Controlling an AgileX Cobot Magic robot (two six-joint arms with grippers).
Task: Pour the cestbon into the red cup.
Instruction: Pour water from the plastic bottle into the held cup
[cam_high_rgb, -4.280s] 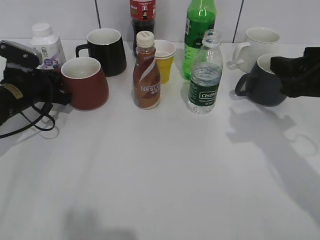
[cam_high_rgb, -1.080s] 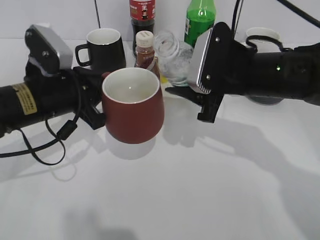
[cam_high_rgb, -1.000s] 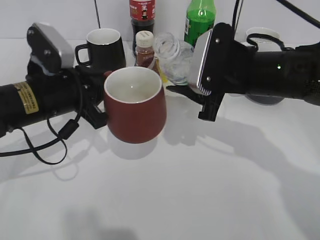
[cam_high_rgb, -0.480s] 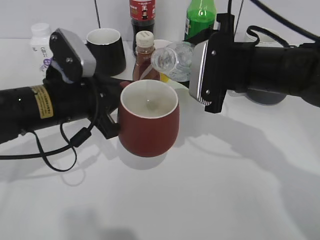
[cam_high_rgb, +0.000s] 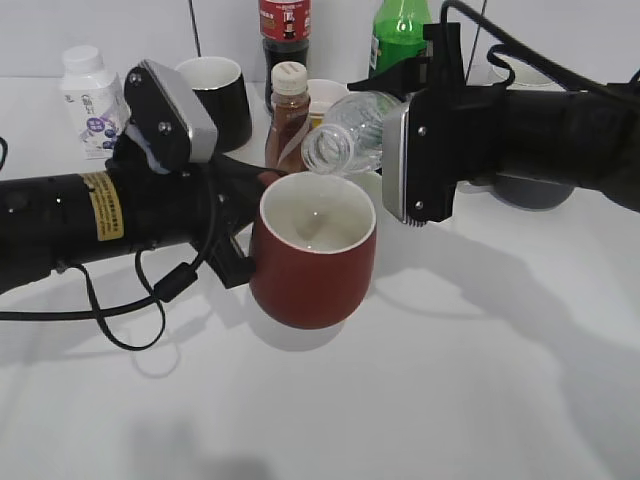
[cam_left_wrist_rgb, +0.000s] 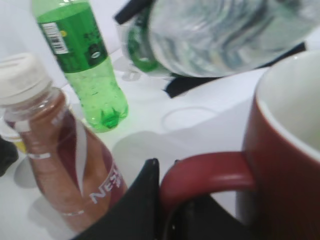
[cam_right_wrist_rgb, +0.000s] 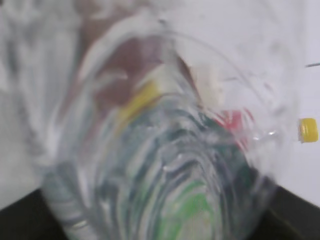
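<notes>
My left gripper (cam_high_rgb: 235, 255) is shut on the loop handle (cam_left_wrist_rgb: 205, 172) of the red cup (cam_high_rgb: 313, 270) and holds it at the table's middle. The cup's white inside looks empty. My right gripper (cam_high_rgb: 405, 130) is shut on the cestbon (cam_high_rgb: 345, 130), tipped on its side with its open mouth just above the cup's far rim. In the left wrist view the clear bottle (cam_left_wrist_rgb: 225, 30) lies across the top above the cup (cam_left_wrist_rgb: 285, 165). In the right wrist view the bottle (cam_right_wrist_rgb: 165, 150) fills the frame and hides the jaws.
Behind stand a brown Nescafe bottle (cam_high_rgb: 288, 110), a green soda bottle (cam_high_rgb: 398, 35), a black mug (cam_high_rgb: 215, 95), a yellow paper cup (cam_high_rgb: 325, 95), a dark cola bottle (cam_high_rgb: 284, 30), a white pill bottle (cam_high_rgb: 90, 90) and a dark grey mug (cam_high_rgb: 535, 190).
Both arms have shifted right and toward the front with cup and bottle. The bottle has tipped further, its mouth now lower and over the cup's rim. No water has appeared in the cup.
</notes>
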